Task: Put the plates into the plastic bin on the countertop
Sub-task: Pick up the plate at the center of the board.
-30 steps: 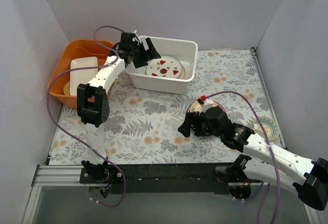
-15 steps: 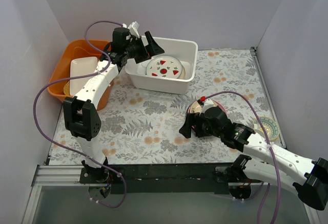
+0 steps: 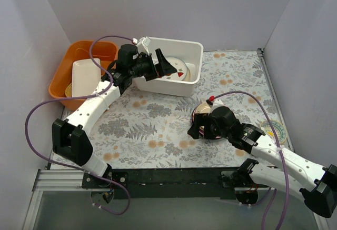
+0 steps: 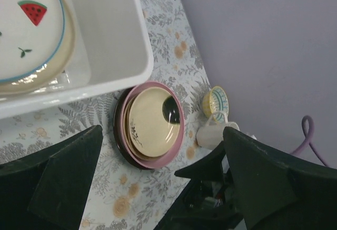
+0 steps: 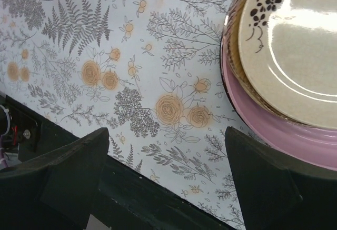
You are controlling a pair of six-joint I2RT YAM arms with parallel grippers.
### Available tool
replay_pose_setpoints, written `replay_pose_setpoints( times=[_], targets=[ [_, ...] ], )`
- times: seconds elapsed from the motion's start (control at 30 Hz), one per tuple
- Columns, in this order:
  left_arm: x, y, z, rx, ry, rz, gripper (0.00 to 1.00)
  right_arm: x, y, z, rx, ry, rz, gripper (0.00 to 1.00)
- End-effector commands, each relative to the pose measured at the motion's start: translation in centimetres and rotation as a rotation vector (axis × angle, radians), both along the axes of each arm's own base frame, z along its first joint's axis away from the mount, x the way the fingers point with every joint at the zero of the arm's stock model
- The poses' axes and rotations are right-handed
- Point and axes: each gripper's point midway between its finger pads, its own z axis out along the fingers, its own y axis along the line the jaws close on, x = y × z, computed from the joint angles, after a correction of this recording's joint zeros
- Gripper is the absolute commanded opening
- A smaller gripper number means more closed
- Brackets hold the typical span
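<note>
The white plastic bin [image 3: 190, 48] stands at the back of the countertop [image 3: 152, 119]. The watermelon plate [image 3: 181, 68] lies in it on a tan plate and also shows in the left wrist view [image 4: 23, 30]. My left gripper [image 3: 164, 68] is open and empty above the bin's front left part. A stack with the cream sprig plate [image 4: 152, 122] on top, then pink [image 4: 176, 148] and dark plates, sits on the countertop. My right gripper [image 3: 194, 128] is open and empty just beside this stack [image 5: 295, 46], its fingers [image 5: 58, 177] over bare countertop.
An orange tub [image 3: 59, 80] at the back left holds a rectangular white dish [image 3: 85, 76]. A white mug [image 4: 211, 134] and a small yellow-and-teal bowl [image 4: 216, 99] sit right of the stack. The bowl lies near the right wall.
My left gripper swung from the bin's rear left corner forward and right over the bin, and its elbow dropped toward the near left. My right gripper shifted slightly right by the stack.
</note>
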Motion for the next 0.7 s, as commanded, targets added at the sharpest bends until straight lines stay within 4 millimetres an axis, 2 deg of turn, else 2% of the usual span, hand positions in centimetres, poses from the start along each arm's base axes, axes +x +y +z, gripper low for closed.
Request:
replay_pose_setpoints(
  times=[0.0,0.03,0.13,0.17,0.23,0.27,0.47,0.67],
  targets=[
    [-3.8,-0.8,1.6,-0.031,-0.037,-0.028,0.98,1.2,-1.4,1.0,-0.007,0.028,-0.067,0.98],
    [-4.2,-0.8,0.3,-0.015,-0.015,-0.021,0.98,1.6,-2.0,1.1,0.006,0.041,-0.091,0.98],
    [-5.9,-1.1,-0.1,-0.033,-0.008,-0.029,0.98,2.5,-3.7,1.4,0.03,0.062,-0.129,0.98],
    [-6.4,-1.0,-1.4,-0.032,0.026,-0.021,0.98,2.6,-4.2,1.3,0.025,0.068,-0.137,0.98],
    [-7.6,-1.2,-1.3,-0.053,0.017,-0.028,0.98,3.0,-5.3,1.2,0.037,0.077,-0.168,0.98],
    [-8.0,-1.2,-2.5,-0.047,0.045,-0.023,0.98,3.0,-5.7,1.1,0.036,0.084,-0.178,0.98],
    [-10.8,-2.4,-4.8,-0.027,0.087,-0.06,0.98,3.1,-6.5,0.0,0.064,0.11,-0.193,0.98],
    [-13.5,-4.7,-7.1,0.009,0.12,-0.101,0.98,3.1,-7.5,-0.7,0.044,0.129,-0.213,0.98]
  ],
)
